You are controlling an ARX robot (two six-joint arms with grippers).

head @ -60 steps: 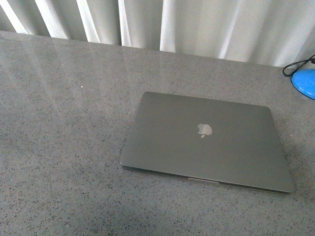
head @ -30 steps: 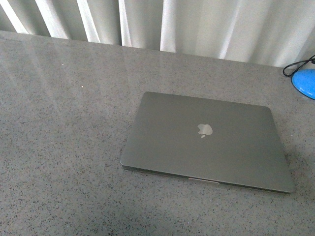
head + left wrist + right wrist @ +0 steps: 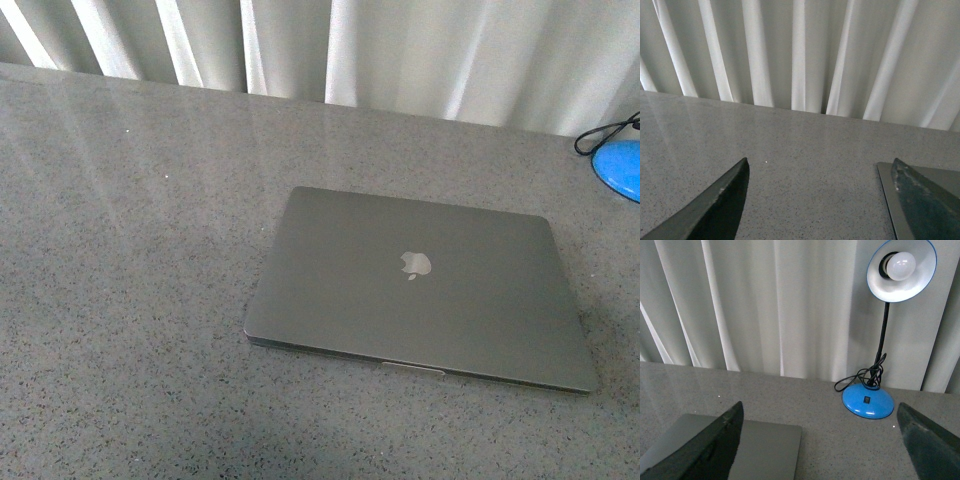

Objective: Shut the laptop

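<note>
The laptop [image 3: 420,288] lies flat on the grey speckled table with its lid down, apple logo facing up. Neither arm shows in the front view. In the left wrist view my left gripper [image 3: 820,200] is open and empty above the table, with a corner of the laptop [image 3: 888,195] beside one finger. In the right wrist view my right gripper [image 3: 820,445] is open and empty, and a corner of the laptop lid [image 3: 767,450] lies near one finger.
A blue desk lamp [image 3: 868,401] with a white-lined shade and black cord stands at the table's far right; its base also shows in the front view [image 3: 618,166]. White curtains [image 3: 330,45] hang behind the table's far edge.
</note>
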